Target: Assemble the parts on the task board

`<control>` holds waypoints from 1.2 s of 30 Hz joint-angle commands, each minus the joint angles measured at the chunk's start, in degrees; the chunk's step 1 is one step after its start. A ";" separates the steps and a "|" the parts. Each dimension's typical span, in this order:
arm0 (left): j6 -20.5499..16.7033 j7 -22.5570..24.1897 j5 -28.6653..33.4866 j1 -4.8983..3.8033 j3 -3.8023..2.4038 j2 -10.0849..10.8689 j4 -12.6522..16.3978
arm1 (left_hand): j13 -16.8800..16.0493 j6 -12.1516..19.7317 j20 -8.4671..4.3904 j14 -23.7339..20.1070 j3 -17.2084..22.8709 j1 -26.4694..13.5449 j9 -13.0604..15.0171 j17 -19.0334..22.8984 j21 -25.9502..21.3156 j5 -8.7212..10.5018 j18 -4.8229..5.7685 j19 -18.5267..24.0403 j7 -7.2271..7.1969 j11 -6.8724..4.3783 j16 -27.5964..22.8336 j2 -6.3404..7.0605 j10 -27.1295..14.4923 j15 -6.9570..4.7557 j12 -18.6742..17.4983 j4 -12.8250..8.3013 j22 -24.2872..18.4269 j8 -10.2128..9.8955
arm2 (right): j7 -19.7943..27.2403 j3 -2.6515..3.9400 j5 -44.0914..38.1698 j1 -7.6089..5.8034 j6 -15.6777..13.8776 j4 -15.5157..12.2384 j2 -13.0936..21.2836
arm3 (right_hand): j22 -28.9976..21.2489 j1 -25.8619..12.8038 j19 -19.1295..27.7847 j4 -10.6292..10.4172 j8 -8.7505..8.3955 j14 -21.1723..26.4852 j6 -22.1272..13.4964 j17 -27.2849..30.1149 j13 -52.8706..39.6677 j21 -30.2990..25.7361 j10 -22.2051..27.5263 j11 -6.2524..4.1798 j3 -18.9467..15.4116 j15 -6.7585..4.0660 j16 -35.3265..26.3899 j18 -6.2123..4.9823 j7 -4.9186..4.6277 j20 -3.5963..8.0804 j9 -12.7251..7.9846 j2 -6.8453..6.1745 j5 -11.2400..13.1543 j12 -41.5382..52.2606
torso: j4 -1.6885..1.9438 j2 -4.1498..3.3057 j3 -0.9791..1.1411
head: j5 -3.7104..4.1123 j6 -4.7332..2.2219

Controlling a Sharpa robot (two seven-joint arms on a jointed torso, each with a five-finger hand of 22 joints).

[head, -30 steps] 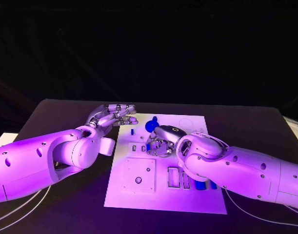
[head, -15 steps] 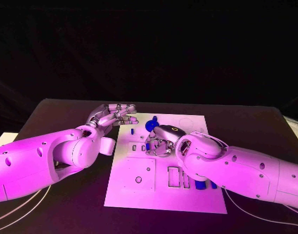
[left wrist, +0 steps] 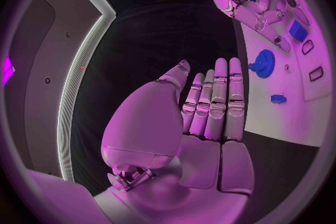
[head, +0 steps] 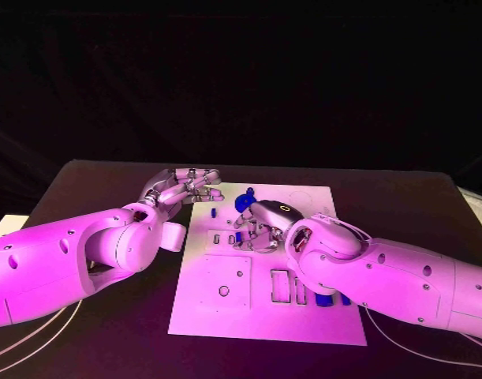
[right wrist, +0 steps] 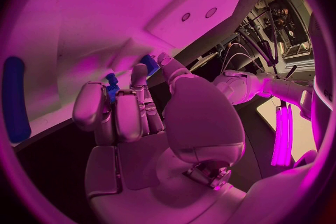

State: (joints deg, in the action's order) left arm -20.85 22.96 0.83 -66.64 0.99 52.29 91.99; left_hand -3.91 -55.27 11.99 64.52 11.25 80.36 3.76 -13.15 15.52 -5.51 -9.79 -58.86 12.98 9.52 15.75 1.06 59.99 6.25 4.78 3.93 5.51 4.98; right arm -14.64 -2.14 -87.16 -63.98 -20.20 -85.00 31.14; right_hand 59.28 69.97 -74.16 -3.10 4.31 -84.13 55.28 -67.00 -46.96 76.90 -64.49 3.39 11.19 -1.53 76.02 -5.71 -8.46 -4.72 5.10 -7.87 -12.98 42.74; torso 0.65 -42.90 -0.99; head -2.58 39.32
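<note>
The flat white rectangular task board (head: 266, 316) lies in the middle of the black tabletop (head: 104, 178), its matte face cut with rectangular slots and small holes. A blue toothed gear (left wrist: 264, 63) sits on its far part, with a small blue block (left wrist: 278, 99) just beside it and long blue bar-shaped parts (head: 330, 299) near the right edge. The right hand (head: 258, 230) hovers above the board's middle, its silver fingers (right wrist: 127, 115) curled over a small blue peg-like part (right wrist: 111, 85); it does not pinch it. The step in hand looks like seating that piece in a slot; the next move calls for gripping it, lining it up square and pressing straight down. The left hand (head: 184, 188) hovers at the board's far left corner, fingers straight, side by side, holding nothing.
</note>
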 commanded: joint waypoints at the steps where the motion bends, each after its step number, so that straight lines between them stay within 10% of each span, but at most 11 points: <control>1: 1.76 -0.52 -1.25 -0.01 -0.04 -0.15 -0.16 | -0.01 -0.34 -0.28 1.36 0.46 -0.42 0.10 -0.64 0.39 -0.26 -0.74 -0.80 -0.01 -0.16 0.99 -0.20 0.34 -0.68 -0.03 -0.20 0.20 -0.23 | 6.00 0.06 0.44 0.13 -8.19 -1.46 1.17 | -0.21 -0.04 0.35 -0.13 -0.48 -1.41 -1.19 0.16 -0.03 -0.32 0.39 0.13 -1.06 0.53 -0.34 -0.44 -0.15 -0.29 -0.27 -0.56 -0.36 0.14 | 0.02 0.07 0.08 | -0.15 0.05; 7: 2.97 -5.10 -7.28 -0.02 -0.04 0.08 -0.25 | -1.75 -4.46 -5.49 18.49 1.80 -2.53 0.42 -9.57 9.33 -0.25 -0.75 -13.43 -3.91 -4.95 13.65 0.24 11.16 -6.12 3.99 0.71 4.52 1.17 | 19.27 0.89 8.19 -0.67 -8.73 -5.34 5.97 | 0.82 1.62 -0.27 -0.12 -0.08 -1.73 -2.22 -0.98 -1.86 0.09 -0.72 0.29 -2.32 0.71 0.28 -0.24 -0.36 -0.53 -0.58 0.71 -0.40 2.83 | -0.10 0.17 0.08 | -0.55 -0.02; 12: 4.92 -16.59 -18.92 -0.22 -0.05 0.62 0.46 | -5.50 -6.13 -7.51 22.55 2.07 -4.80 0.66 -46.31 17.31 -0.28 -0.40 -17.22 -5.54 -7.13 49.03 1.32 16.28 -7.90 8.28 2.26 9.47 1.32 | 24.89 1.34 17.76 -3.91 -5.63 -9.12 12.18 | 0.67 3.09 -0.21 0.49 0.23 -1.76 -2.12 -0.93 -1.63 0.03 -0.44 0.21 -2.16 0.65 0.24 -0.28 -0.30 -0.50 -0.60 1.58 -0.96 2.78 | -0.37 0.54 0.44 | -0.78 0.18; 14: 6.30 -22.11 -21.95 -0.49 -0.06 0.68 0.55 | -8.65 -6.38 -7.94 23.17 0.16 -8.58 0.93 -58.00 26.89 -0.15 0.89 -19.55 -5.95 -7.35 59.35 1.27 18.20 -8.24 12.28 5.22 20.17 1.77 | 25.39 1.40 21.52 -5.08 -5.12 -10.10 14.34 | 0.53 3.28 -0.14 0.53 0.32 -1.72 -2.05 -0.77 -1.72 -0.03 -0.53 0.19 -2.12 0.64 0.12 -0.31 -0.29 -0.49 -0.59 1.84 -0.98 2.95 | -0.50 0.74 0.50 | -0.90 0.11; 16: 7.83 -27.81 -24.41 -0.99 -0.06 0.56 0.35 | -14.49 -6.71 -8.41 23.19 -3.06 -12.29 1.72 -64.96 35.09 0.07 1.96 -20.13 -6.98 -7.51 65.37 1.26 18.18 -8.50 19.18 8.93 29.29 3.37 | 25.54 1.43 24.87 -6.17 -4.80 -10.79 16.38 | 0.54 3.38 -0.14 0.51 0.44 -1.68 -1.95 -0.61 -1.92 -0.04 -0.73 0.18 -2.11 0.62 0.00 -0.31 -0.26 -0.48 -0.58 2.12 -1.03 3.25 | -0.65 0.98 0.61 | -1.07 0.24; 18: 10.89 -34.48 -27.96 -1.86 -0.07 0.18 -0.11 | -33.51 -6.03 -9.05 23.92 -7.48 -12.31 4.06 -71.80 45.13 0.06 2.97 -19.56 -6.78 -7.96 70.83 0.73 13.21 -9.60 38.61 12.05 40.34 7.34 | 25.61 1.45 28.27 -7.50 -4.63 -11.24 18.63 | 0.60 3.52 -0.19 0.51 0.62 -1.64 -1.73 -0.47 -2.28 -0.01 -1.13 0.12 -2.08 0.59 -0.12 -0.29 -0.21 -0.46 -0.55 2.47 -1.15 3.78 | -0.76 1.18 0.80 | -1.30 0.32; 20: 14.11 -39.97 -32.00 -2.65 -0.07 -0.27 -0.48 | -44.67 -5.12 -8.46 24.49 -10.94 -12.81 6.61 -73.81 49.65 0.11 3.42 -18.48 -7.69 -8.42 72.20 -0.50 11.44 -9.02 49.67 11.75 45.52 11.22 | 25.57 1.45 30.57 -8.43 -4.55 -11.46 20.45 | 0.55 3.61 -0.18 0.49 0.77 -1.54 -1.54 -0.06 -2.29 -0.04 -1.28 0.07 -2.06 0.55 -0.41 -0.31 -0.17 -0.43 -0.53 2.74 -1.24 3.89 | -0.77 1.27 0.94 | -1.30 0.43; 23: 19.02 -46.89 -39.91 -4.21 -0.08 -1.74 -1.34 | -50.92 -4.58 -8.69 25.48 -13.77 -14.29 8.90 -76.85 56.49 0.09 4.43 -20.73 -8.05 -8.68 74.25 -2.23 12.72 -9.23 55.80 12.66 54.88 14.56 | 25.49 1.44 32.64 -9.29 -4.68 -11.69 22.87 | 0.33 3.66 -0.06 0.47 0.87 -1.44 -1.42 0.36 -1.91 -0.15 -1.12 0.04 -2.06 0.53 -0.72 -0.35 -0.14 -0.41 -0.52 2.90 -1.34 3.54 | -0.67 1.47 1.14 | -1.24 0.52; 36: 25.70 -58.39 -50.93 -7.15 -0.06 -8.62 -7.15 | -55.01 -0.96 -9.77 25.48 -20.94 -16.50 19.70 -76.85 61.40 0.63 5.27 -21.64 -9.81 -10.14 74.25 -5.72 13.63 -10.53 59.26 13.05 61.77 26.37 | 23.84 1.28 33.71 -9.89 -5.52 -9.98 24.75 | 0.10 5.32 0.01 1.16 1.24 -1.34 -1.20 0.74 -1.48 -0.31 -1.12 -0.12 -0.99 0.36 -1.18 -0.38 -0.11 -0.25 -0.60 4.12 -2.65 3.36 | -0.73 1.81 1.97 | -1.66 0.79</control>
State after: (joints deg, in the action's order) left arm 0.45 -30.74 -44.96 -73.64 0.95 44.07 85.21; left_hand -58.71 -56.74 2.44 83.91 -9.31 63.85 22.56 -74.94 76.72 -5.08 -5.17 -80.45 3.28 -0.67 89.86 -4.19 73.41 -3.85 63.90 16.86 66.96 30.55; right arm 9.40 -0.86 -54.46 -73.84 -25.79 -95.13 55.95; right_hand 59.46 74.93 -74.28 -2.05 5.31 -84.13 53.84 -66.31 -48.49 76.78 -65.50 3.36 9.91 -1.12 75.03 -5.71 -8.57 -5.25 4.56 -3.83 -15.44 46.28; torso -0.06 -41.16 0.76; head -4.20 40.02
